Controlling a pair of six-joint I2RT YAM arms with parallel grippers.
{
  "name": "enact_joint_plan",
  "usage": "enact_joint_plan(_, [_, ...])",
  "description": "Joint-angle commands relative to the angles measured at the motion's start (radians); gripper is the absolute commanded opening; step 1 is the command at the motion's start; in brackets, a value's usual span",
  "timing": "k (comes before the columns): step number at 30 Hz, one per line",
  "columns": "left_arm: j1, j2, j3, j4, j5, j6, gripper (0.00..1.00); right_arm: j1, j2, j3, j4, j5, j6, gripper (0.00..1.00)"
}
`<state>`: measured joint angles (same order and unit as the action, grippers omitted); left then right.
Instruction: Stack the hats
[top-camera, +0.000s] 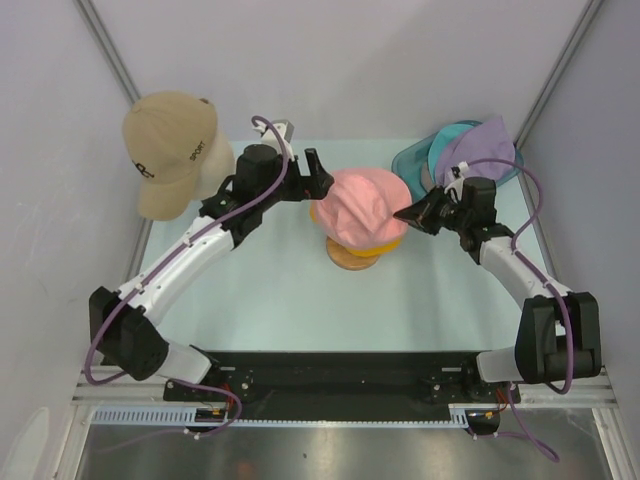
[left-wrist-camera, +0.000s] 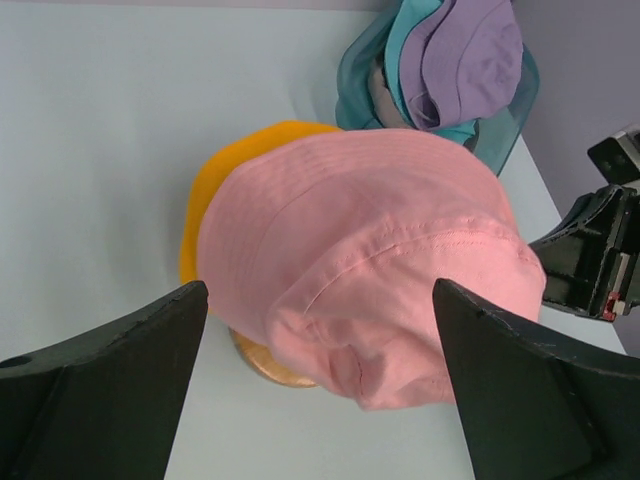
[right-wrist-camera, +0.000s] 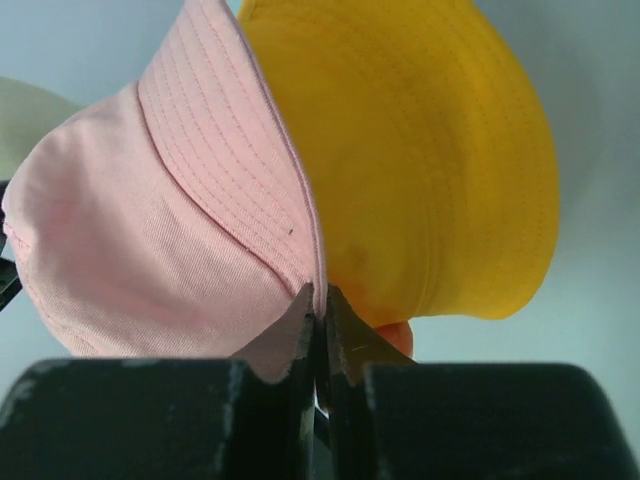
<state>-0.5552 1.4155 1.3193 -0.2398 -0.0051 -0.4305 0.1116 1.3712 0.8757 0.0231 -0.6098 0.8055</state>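
Progress looked partial: one pair of hats stacked, the rest waiting. At far left a tan cap (top-camera: 170, 148) sat on a cream mannequin head (top-camera: 212, 165), apart from the pile. The left gripper (top-camera: 316, 178) hung just beside the pile with its fingers spread wide, touching nothing. In the middle of the table (top-camera: 260, 290) the pink hat (top-camera: 365, 205) lay over the yellow-orange hat (top-camera: 385, 244), sitting crooked, so it probably needed straightening. Both rested on a round brown base (top-camera: 352, 260). The right gripper (top-camera: 402, 213) had its fingers pressed together, pinching the pink hat's brim; the right wrist view showed the cloth caught between the tips. At far right the clear teal tub (top-camera: 410, 158) held the lilac hat (top-camera: 485, 145) on top and a teal hat (left-wrist-camera: 408, 60) beneath it. Those two, and likely the cap, were yet to join the stack.
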Motion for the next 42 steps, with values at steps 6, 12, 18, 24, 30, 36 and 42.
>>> enact_joint_plan(6, [-0.034,0.140,0.124,0.128,0.076,-0.067,1.00,-0.061,-0.012,-0.023,0.205,-0.182,-0.043,0.53])
enact_joint_plan(12, [-0.038,0.178,0.147,0.117,0.070,-0.062,1.00,-0.102,0.048,0.043,0.284,-0.232,-0.077,0.68])
enact_joint_plan(18, [-0.040,0.200,0.173,0.096,0.065,-0.054,1.00,-0.104,0.212,0.146,0.417,-0.326,-0.046,0.70])
enact_joint_plan(24, [-0.038,0.214,0.195,0.080,0.060,-0.048,1.00,-0.104,0.310,0.229,0.501,-0.387,0.023,0.64])
enact_joint_plan(30, [-0.040,0.223,0.219,0.068,0.059,-0.040,1.00,-0.104,0.335,0.218,0.430,-0.435,-0.003,0.13])
enact_joint_plan(36, [-0.038,0.203,0.253,0.030,0.021,-0.019,1.00,-0.104,0.342,0.203,0.264,-0.320,-0.083,0.00])
enact_joint_plan(42, [-0.038,0.091,0.158,0.010,-0.065,0.004,1.00,-0.104,0.364,0.203,0.133,-0.176,-0.153,0.00])
